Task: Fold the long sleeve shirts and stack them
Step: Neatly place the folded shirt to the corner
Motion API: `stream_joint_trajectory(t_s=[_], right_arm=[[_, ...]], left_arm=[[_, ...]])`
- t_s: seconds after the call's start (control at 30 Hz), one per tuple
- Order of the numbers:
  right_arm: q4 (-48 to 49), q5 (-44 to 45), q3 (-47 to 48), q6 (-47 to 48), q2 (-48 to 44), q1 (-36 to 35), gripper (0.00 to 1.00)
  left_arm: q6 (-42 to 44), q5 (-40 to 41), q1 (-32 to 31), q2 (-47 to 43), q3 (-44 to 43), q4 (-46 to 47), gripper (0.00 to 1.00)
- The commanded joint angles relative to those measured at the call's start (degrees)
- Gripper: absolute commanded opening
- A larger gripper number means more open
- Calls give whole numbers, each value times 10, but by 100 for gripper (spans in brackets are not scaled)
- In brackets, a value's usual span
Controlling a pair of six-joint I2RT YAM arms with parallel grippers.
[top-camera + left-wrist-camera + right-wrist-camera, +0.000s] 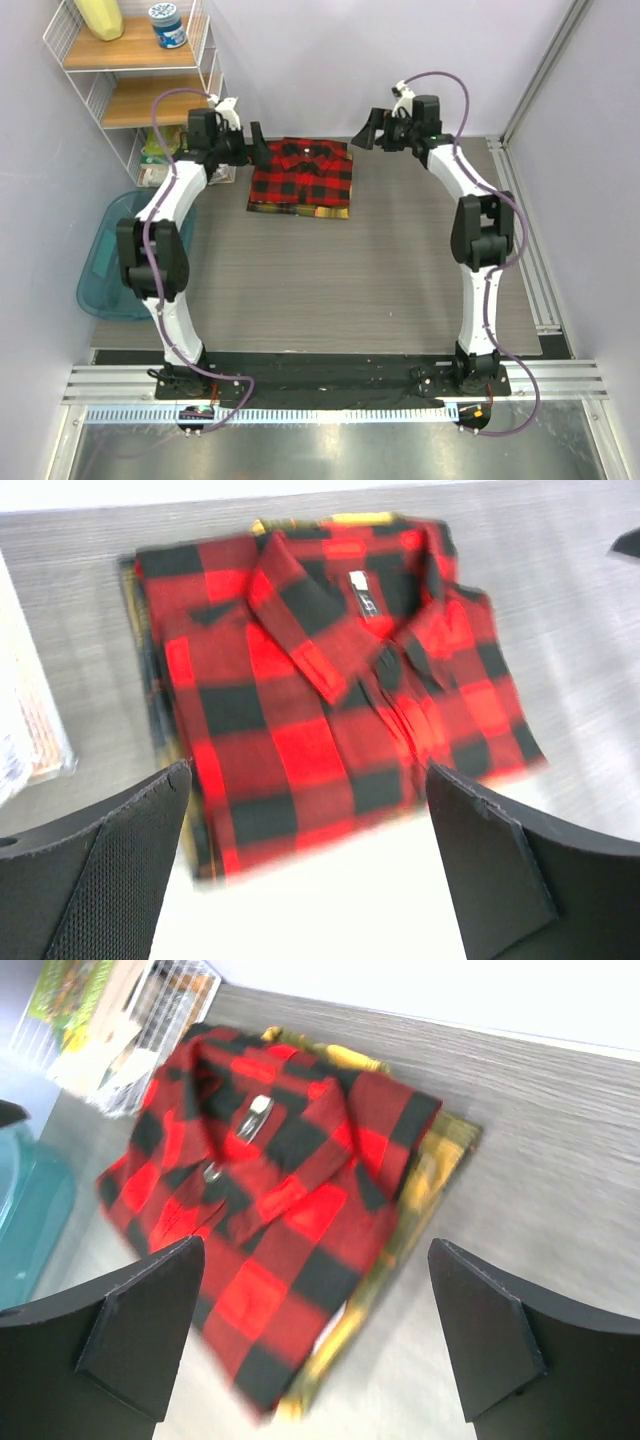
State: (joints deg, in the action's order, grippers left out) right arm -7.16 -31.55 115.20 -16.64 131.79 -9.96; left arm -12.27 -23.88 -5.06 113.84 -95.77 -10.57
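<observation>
Both pairs of jaws are spread wide, holding nothing. The left gripper (308, 780) and right gripper (315, 1250) hover either side of a folded red-and-black plaid flannel shirt (300, 175). It lies on a folded yellow-and-black plaid flannel shirt (430, 1170), far across the grey wood-grain table (350, 290).

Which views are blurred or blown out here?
Top external: sharp, evenly lit. Left wrist: red shirt smeared by motion blur, table at the bottom edge blown out white. Right wrist: red shirt and yellow shirt edges blurred, its own fingers sharp.
</observation>
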Motion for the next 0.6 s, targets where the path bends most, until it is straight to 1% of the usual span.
stream_joint_trajectory(t_s=[0.0, 0.03, 0.07, 0.1, 0.13, 0.17, 0.2, 0.23, 0.27, 0.3, 0.33, 0.37, 0.4, 0.43, 0.5, 0.57], right_arm=[[-99, -26, -60, 76, -171, 7, 100], [-115, -16, -96, 85, -190, 11, 100], [-130, -12, -116, 100, -209, 14, 100], [-153, -10, -139, 107, -252, 19, 99], [-164, -6, -186, 115, -271, 26, 100], [-174, 6, -212, 131, -295, 31, 100], [-193, 11, -239, 143, -333, 34, 100], [-201, 18, -294, 157, -355, 34, 100], [-217, 44, -320, 182, -373, 34, 100], [-221, 54, -379, 187, -411, 35, 100], [-225, 63, -406, 195, -430, 34, 100], [-227, 76, -434, 202, -448, 35, 100], [-226, 83, -460, 206, -467, 35, 100], [-226, 87, -506, 209, -498, 35, 100], [-226, 101, -555, 211, -527, 35, 100], [-227, 107, -576, 213, -558, 35, 100]], left_arm=[[68, 2, -7, -102, -13, -173, 100], [98, -1, -8, -105, -24, -256, 100], [114, -4, -11, -108, -44, -290, 100], [120, -5, -14, -112, -49, -324, 100], [151, 5, -19, -116, -46, -350, 100], [158, 19, -22, -133, -23, -373, 100], [165, 32, -27, -143, -1, -375, 100], [170, 42, -34, -152, 19, -379, 100], [169, 63, -36, -173, 62, -379, 100], [168, 69, -38, -186, 85, -374, 100], [168, 73, -42, -198, 107, -368, 100], [168, 80, -42, -228, 154, -354, 100], [167, 81, -43, -240, 173, -349, 100], [166, 81, -44, -256, 195, -339, 100], [171, 81, -43, -291, 238, -320, 100], [172, 86, -44, -309, 254, -312, 100]])
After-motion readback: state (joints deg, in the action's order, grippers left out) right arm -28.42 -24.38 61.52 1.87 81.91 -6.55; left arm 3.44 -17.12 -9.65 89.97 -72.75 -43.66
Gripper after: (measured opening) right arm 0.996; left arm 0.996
